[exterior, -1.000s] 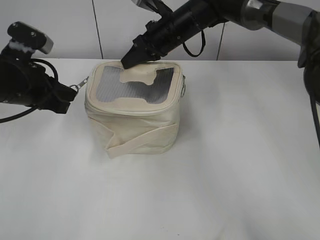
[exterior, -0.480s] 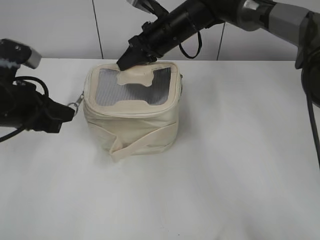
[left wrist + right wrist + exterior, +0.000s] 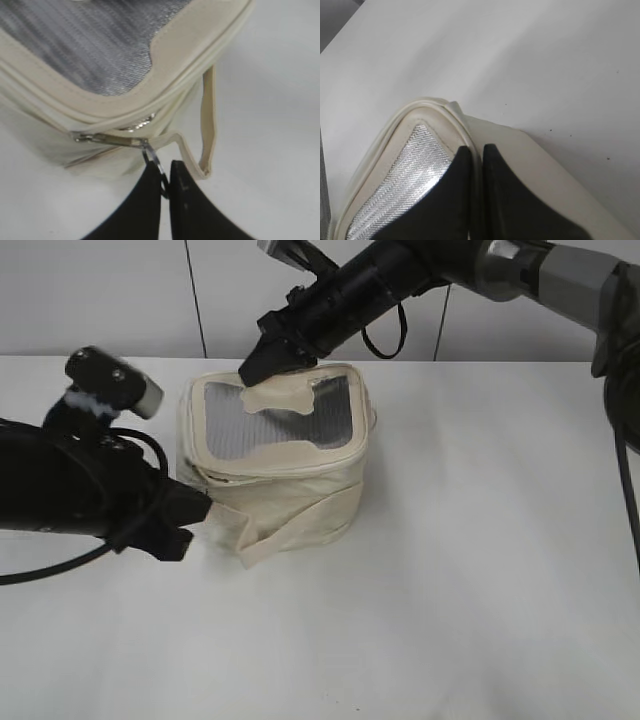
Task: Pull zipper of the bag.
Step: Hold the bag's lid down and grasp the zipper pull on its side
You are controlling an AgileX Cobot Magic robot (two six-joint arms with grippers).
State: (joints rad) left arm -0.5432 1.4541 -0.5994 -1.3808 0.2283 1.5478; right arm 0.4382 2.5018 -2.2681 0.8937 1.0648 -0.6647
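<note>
A cream fabric bag [image 3: 300,490] with a grey mesh top panel stands on the white table. My left gripper [image 3: 192,516] is at the bag's front left corner. In the left wrist view it [image 3: 164,181] is shut on the metal ring of the zipper pull [image 3: 152,156], which hangs from the slider [image 3: 107,139] under the lid edge. My right gripper [image 3: 256,367] is shut on the bag's rear top rim. In the right wrist view its fingers [image 3: 473,153] pinch the cream rim [image 3: 435,111] beside the mesh. A loose strap [image 3: 207,115] hangs down the bag's side.
The white table [image 3: 480,570] stretches to the right and front of the bag. A pale wall with dark vertical seams [image 3: 195,300] stands behind it. A black cable [image 3: 60,565] loops from my left arm over the table.
My left gripper has moved from the bag's left side round to its front left corner, drawing the zipper pull along. The bag's lid has tilted and the bag has shifted slightly. The right gripper has held its place.
</note>
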